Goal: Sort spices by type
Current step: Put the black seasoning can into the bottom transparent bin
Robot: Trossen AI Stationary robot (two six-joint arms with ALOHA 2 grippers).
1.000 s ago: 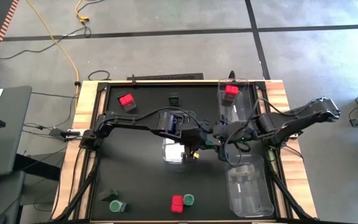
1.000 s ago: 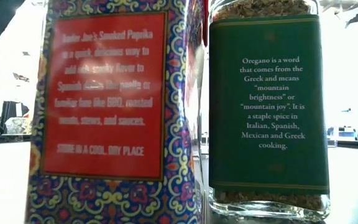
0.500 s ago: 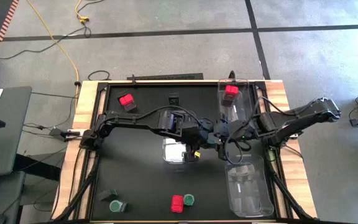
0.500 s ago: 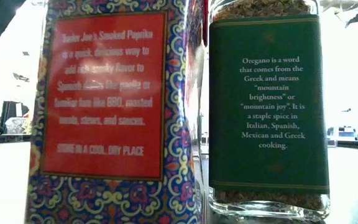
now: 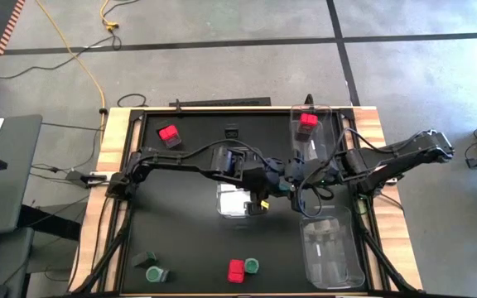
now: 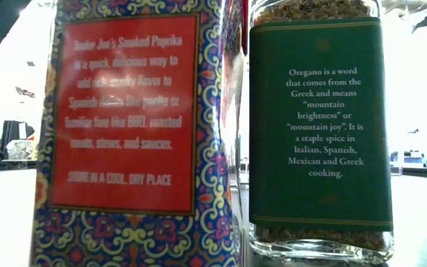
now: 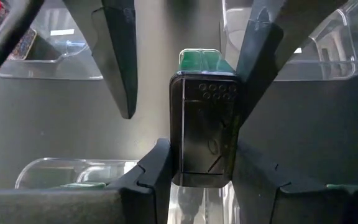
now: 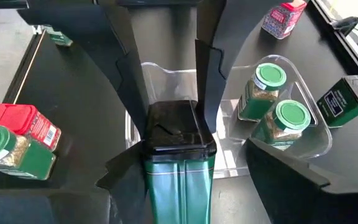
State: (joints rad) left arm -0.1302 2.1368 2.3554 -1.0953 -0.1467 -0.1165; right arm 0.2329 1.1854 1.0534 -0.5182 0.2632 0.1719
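A dark green spice tin with a black cap (image 7: 204, 124) hangs over the table's middle, with my left gripper (image 7: 204, 177) shut on it. My right gripper (image 8: 190, 160) is open, and its fingers stand on either side of the tin's green body (image 8: 178, 186), reaching in from the table's right. In the high view the two grippers meet at mid-table, left gripper (image 5: 272, 184) and right gripper (image 5: 293, 187), just right of a clear bin (image 5: 222, 204). That bin holds two green-topped jars (image 8: 271, 78). My left gripper pinches the two sides of the tin's black cap (image 7: 185, 155) between its two fingers. It comes from the table's left, slanting down. The tin sticks out beyond the fingertips toward the right arm, lifted clear of the table. My right gripper has one finger (image 7: 260, 62) close beside the green body; whether it touches, I cannot tell.
A red box (image 5: 308, 121) sits in the far right bin, and another clear bin (image 5: 331, 248) lies near right. Loose on the mat are a red box (image 5: 169, 134), a dark tin (image 5: 233, 131), a red box and green jar (image 5: 243, 268), and green spices (image 5: 151, 266). A paprika tin (image 6: 132, 126) and an oregano jar (image 6: 313, 126) fill the low view.
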